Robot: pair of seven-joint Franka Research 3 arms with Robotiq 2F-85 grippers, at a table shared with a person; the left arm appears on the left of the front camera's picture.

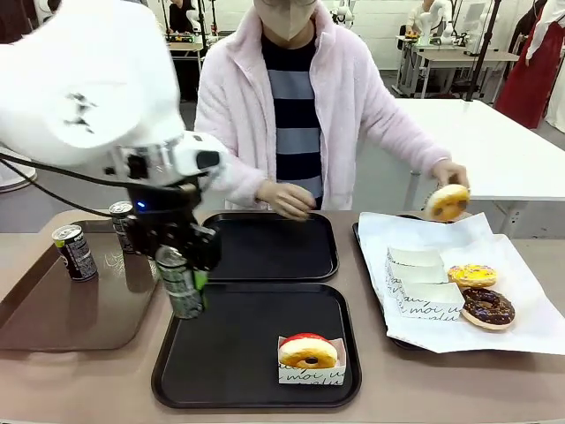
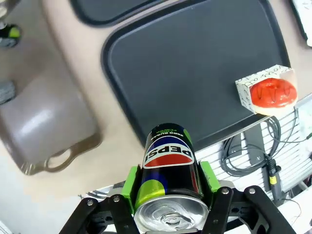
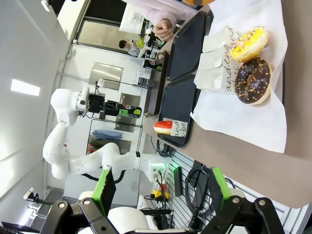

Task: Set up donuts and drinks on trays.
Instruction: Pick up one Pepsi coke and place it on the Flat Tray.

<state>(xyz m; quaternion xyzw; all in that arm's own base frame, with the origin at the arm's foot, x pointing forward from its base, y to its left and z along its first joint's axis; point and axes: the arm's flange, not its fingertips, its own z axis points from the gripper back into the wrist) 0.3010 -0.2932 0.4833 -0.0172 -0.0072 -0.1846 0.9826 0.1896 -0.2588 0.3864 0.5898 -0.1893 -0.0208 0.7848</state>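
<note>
My left gripper [image 1: 184, 276] is shut on a dark Pepsi can [image 1: 184, 302], held upright just above the left edge of the near black tray [image 1: 234, 353]. In the left wrist view the can [image 2: 168, 161] sits between the green pads [image 2: 130, 181]. On that tray's front right corner lies a red-glazed donut [image 1: 308, 353] in a white sleeve. The far black tray [image 1: 265, 252] is bare. Two more cans [image 1: 75, 253] stand on the brown tray [image 1: 53, 314]. My right gripper [image 3: 163, 195] is open, off the table's right side.
The person holds an orange donut [image 1: 448, 201] over the paper-lined tray [image 1: 521, 327]; the other hand [image 1: 287, 199] rests at the far tray's rim. A yellow donut [image 1: 472, 276], a chocolate donut [image 1: 487, 306] and empty sleeves [image 1: 422, 283] lie on the paper.
</note>
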